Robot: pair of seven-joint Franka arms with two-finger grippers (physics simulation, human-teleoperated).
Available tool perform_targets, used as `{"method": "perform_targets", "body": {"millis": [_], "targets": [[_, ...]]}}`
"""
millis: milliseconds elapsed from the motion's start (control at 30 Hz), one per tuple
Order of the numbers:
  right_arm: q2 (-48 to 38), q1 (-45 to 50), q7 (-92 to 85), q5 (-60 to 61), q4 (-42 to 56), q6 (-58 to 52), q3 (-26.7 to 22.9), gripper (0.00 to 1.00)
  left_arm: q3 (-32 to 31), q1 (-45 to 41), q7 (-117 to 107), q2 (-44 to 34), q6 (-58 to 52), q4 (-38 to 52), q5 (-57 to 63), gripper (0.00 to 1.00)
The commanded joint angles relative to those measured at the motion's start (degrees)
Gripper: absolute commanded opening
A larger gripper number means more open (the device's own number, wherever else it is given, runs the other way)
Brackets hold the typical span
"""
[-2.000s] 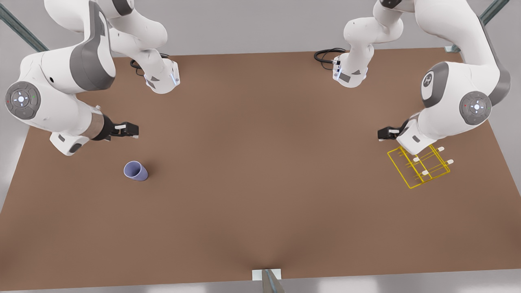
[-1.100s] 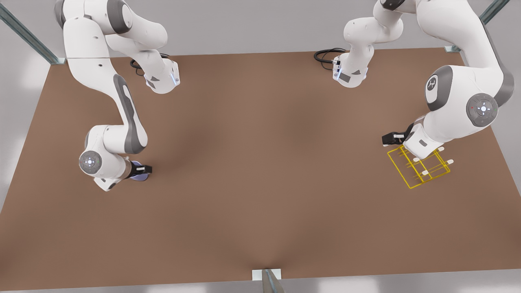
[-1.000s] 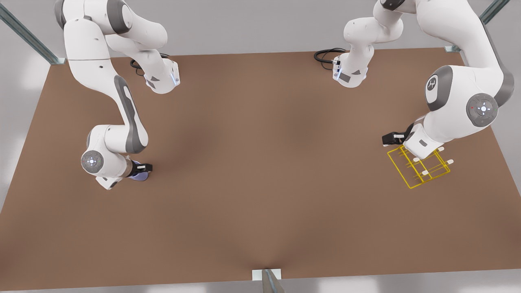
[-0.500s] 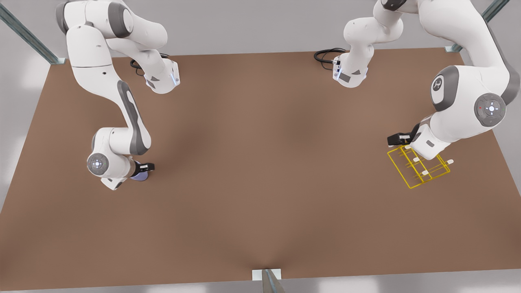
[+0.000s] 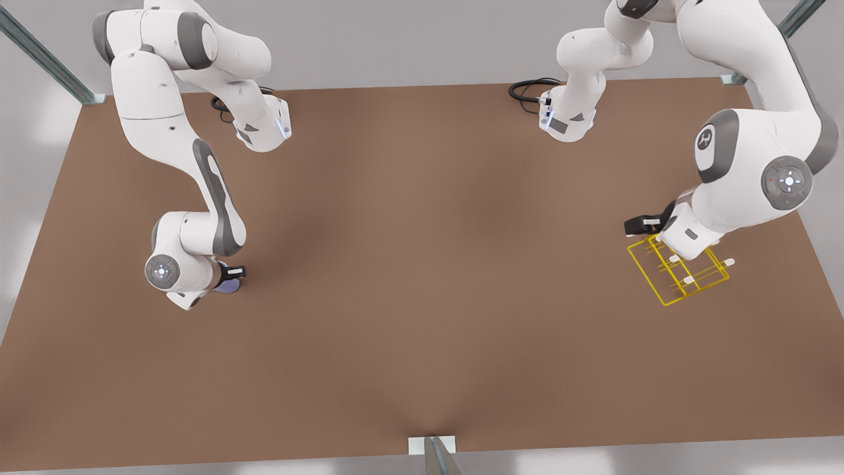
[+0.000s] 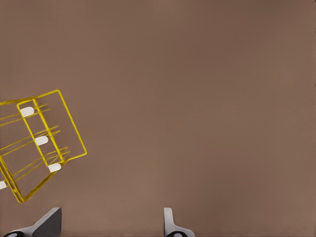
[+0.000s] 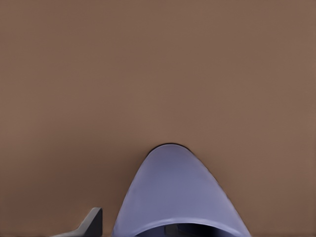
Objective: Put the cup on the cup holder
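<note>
Cup [image 7: 177, 192] seemingly between right gripper [image 5: 232, 272] fingers (left gripper [image 6: 111, 224] spread).

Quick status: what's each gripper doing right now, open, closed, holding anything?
Left gripper: open, empty, hovering beside the cup holder.
Right gripper: around the cup, at the front view's left; whether it has closed on it cannot be told.

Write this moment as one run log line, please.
right gripper: at cup, grip unclear | left gripper: open, beside cup holder, waiting | cup: not yet on holder
</note>
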Motion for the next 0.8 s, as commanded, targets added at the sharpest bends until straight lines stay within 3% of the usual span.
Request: {"method": "perform_targets", "body": {"millis": [0, 67, 233, 500, 667, 767], "targets": [[-0.03, 0.00, -2.80, 0.03, 0.12, -0.51, -0.06, 0.48, -0.04, -0.11, -0.03, -0.07, -0.48, 0.05, 0.01, 1.00], [-0.03, 0.00, -3.33, 0.03, 0.65, -0.87, -0.15, 0.33, -0.04, -0.11, -0.03, -0.07, -0.48, 0.05, 0.10, 1.00], [-0.03, 0.08, -2.89, -0.06, 1.09, -1.48, -0.06, 0.21, -0.04, -0.11, -0.03, -0.07, -0.48, 0.05, 0.10, 1.00], [-0.03, 1.93, -2.72, 0.82, 5.22, -2.71, 1.16, 0.21, -0.13, -2.13, -0.38, -0.51, -3.12, 0.84, 0.10, 1.00], [-0.12, 12.30, -2.28, 12.77, 13.65, -5.17, 1.96, 0.21, 0.13, -2.13, -0.11, -0.51, -3.21, 1.02, 0.10, 1.00], [3.04, 21.35, 0.54, 27.09, 20.60, -4.12, 1.96, 0.21, 0.13, -2.05, -0.29, -0.42, -5.84, 4.80, 0.18, 1.00]]}}
